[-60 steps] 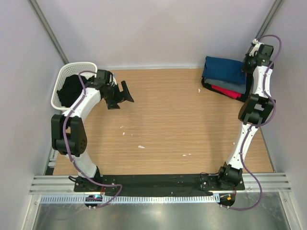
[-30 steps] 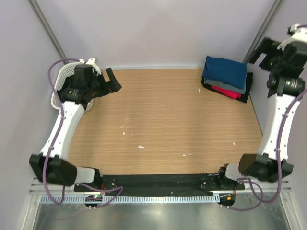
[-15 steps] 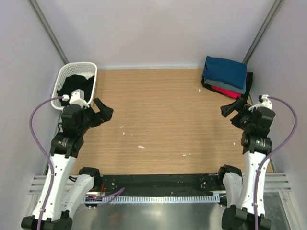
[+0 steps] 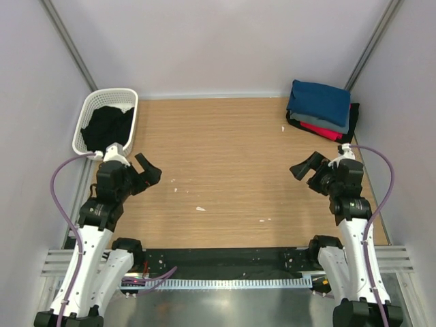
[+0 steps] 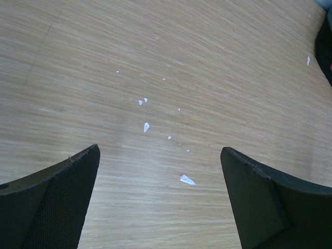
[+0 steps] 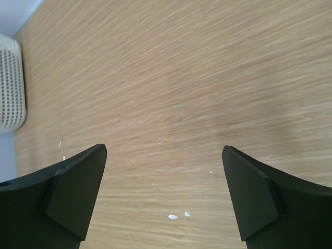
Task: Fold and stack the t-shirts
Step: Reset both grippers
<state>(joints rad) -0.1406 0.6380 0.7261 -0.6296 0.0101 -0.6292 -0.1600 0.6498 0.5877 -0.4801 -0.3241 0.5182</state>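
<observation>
Left jaws and right jaws alike stand spread wide and released, gripping nothing. In the left wrist view the two black fingers frame only bare wood, and in the right wrist view the fingers do the same. The left arm rises by the near left corner of the counter and the right arm by its right edge. Both hold their jaws above the wood, turned inward toward the middle. A few small white scraps lie scattered on the near half of the counter between the two arms, and they also show below the left jaws. At the far left corner sits a white perforated basket with a dark cloth crumpled inside. At the far right corner, well apart from the left arm, lie the folded t-shirts in one stack. The navy blue t-shirt is on top, with the grey t-shirt under it. Below that comes the red t-shirt, and the black t-shirt is at the bottom, its edge poking out at the near side.
</observation>
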